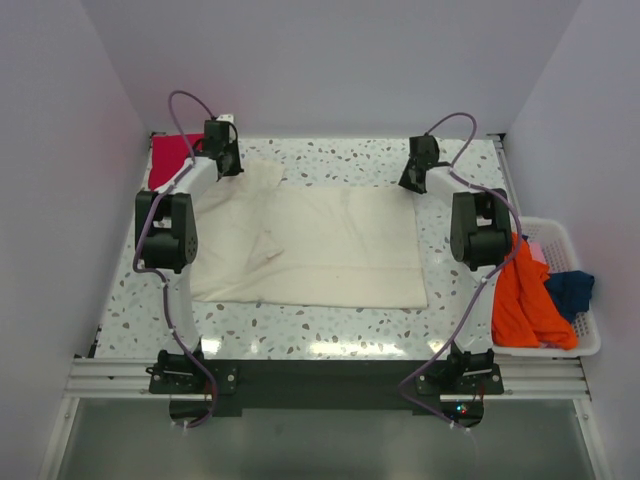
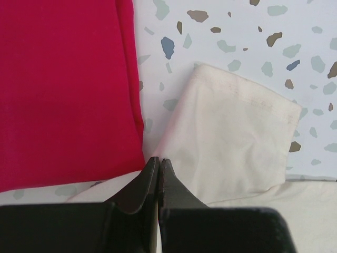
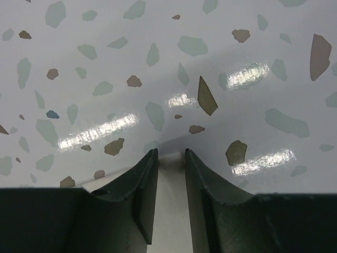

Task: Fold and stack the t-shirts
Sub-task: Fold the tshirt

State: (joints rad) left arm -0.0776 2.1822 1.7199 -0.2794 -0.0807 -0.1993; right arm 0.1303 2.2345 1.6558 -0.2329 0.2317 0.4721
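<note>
A large cream t-shirt (image 1: 320,250) lies spread flat across the middle of the table. My left gripper (image 1: 230,170) is at its far left corner, where the left wrist view shows the jaws (image 2: 159,161) shut on a raised fold of the cream cloth (image 2: 231,132) beside the short sleeve. A red t-shirt (image 1: 168,160) lies folded just left of it (image 2: 63,89). My right gripper (image 1: 410,183) is at the shirt's far right corner. In the right wrist view its jaws (image 3: 171,154) stand apart, with the cream edge (image 3: 171,211) between them.
A white basket (image 1: 592,340) sits at the table's right edge, holding an orange t-shirt (image 1: 530,295) and a blue one (image 1: 572,290). The orange cloth hangs over the basket's inner rim. White walls close in the table on three sides.
</note>
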